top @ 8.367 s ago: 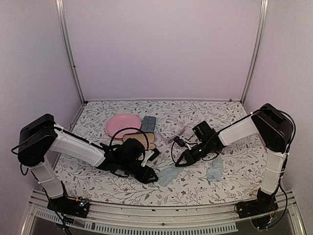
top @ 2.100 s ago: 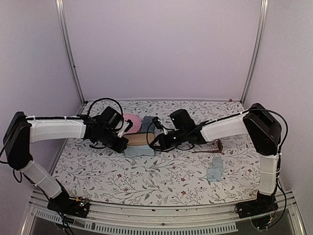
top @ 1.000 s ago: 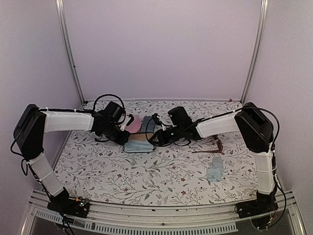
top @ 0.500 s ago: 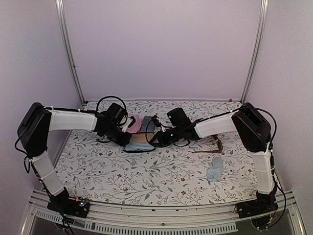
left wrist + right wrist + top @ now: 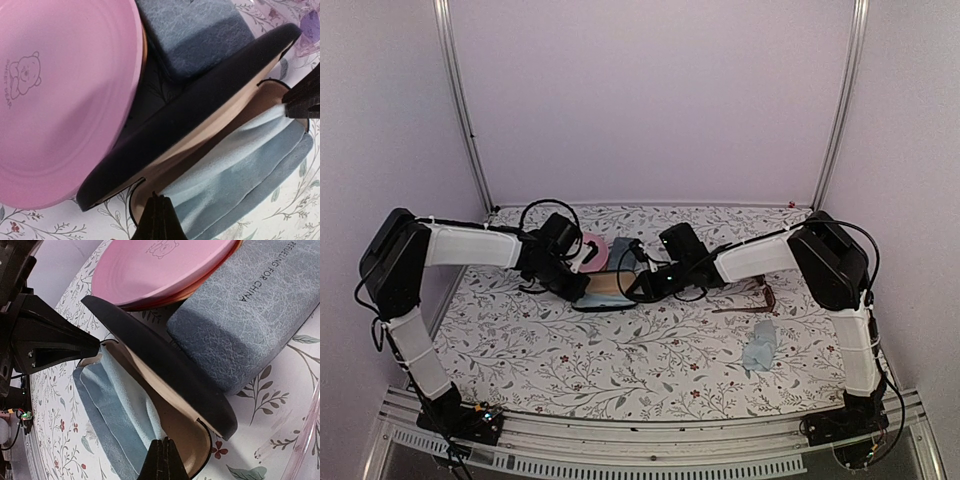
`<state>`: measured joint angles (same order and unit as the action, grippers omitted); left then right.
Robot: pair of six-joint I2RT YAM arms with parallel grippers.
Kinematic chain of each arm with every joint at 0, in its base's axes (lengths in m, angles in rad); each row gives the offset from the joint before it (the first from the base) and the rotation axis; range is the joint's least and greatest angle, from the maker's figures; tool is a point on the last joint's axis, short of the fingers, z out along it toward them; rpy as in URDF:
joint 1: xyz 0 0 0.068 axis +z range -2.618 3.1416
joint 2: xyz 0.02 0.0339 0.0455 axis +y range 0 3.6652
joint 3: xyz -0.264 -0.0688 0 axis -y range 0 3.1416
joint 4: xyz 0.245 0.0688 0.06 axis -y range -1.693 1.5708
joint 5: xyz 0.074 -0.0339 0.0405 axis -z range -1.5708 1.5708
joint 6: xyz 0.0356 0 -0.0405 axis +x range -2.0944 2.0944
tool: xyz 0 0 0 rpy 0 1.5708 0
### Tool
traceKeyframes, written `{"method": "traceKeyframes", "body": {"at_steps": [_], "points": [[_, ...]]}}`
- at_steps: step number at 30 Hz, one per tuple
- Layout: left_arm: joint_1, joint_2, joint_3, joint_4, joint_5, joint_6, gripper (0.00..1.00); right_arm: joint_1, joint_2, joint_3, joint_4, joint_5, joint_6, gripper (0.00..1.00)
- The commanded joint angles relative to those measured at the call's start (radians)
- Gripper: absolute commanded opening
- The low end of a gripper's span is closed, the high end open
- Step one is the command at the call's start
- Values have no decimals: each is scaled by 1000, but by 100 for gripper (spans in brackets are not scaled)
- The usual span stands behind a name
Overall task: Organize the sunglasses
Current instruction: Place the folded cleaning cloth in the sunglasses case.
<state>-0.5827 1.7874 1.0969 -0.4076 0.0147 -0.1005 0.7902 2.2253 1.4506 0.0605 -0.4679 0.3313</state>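
Note:
The reddish-brown sunglasses [image 5: 760,298] lie unfolded on the table to the right, away from both grippers. A pale translucent frame edge [image 5: 304,437] shows at the right border of the right wrist view; the rest of that pair is hidden. The black oval case [image 5: 605,283] lies open, tan inside [image 5: 200,435]. A light blue cloth [image 5: 240,160] drapes across it and over its front rim. My left gripper [image 5: 156,197] is shut on the cloth's left end. My right gripper [image 5: 163,441] is shut on its right end. Both also show in the top view, the left gripper [image 5: 582,290] and the right gripper [image 5: 630,288].
A pink plate [image 5: 592,250] and a grey-blue rectangular case [image 5: 621,252] sit right behind the open case, touching its lid [image 5: 190,110]. A second light blue cloth [image 5: 758,348] lies at the front right. Metal frame posts stand at the back corners.
Both grippers have carried the cloth from the table's front to the open case. In the last second they have moved slightly closer together over it. The reddish-brown sunglasses now lie at the right.

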Motion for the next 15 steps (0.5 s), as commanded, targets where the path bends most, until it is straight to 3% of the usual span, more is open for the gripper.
{"method": "traceKeyframes", "body": {"at_steps": [1, 15], "points": [[12, 26, 17, 8, 5, 11, 0, -6, 16, 33, -16, 22, -15, 0], [12, 47, 33, 15, -6, 15, 0, -9, 21, 42, -36, 59, -27, 0]]}}
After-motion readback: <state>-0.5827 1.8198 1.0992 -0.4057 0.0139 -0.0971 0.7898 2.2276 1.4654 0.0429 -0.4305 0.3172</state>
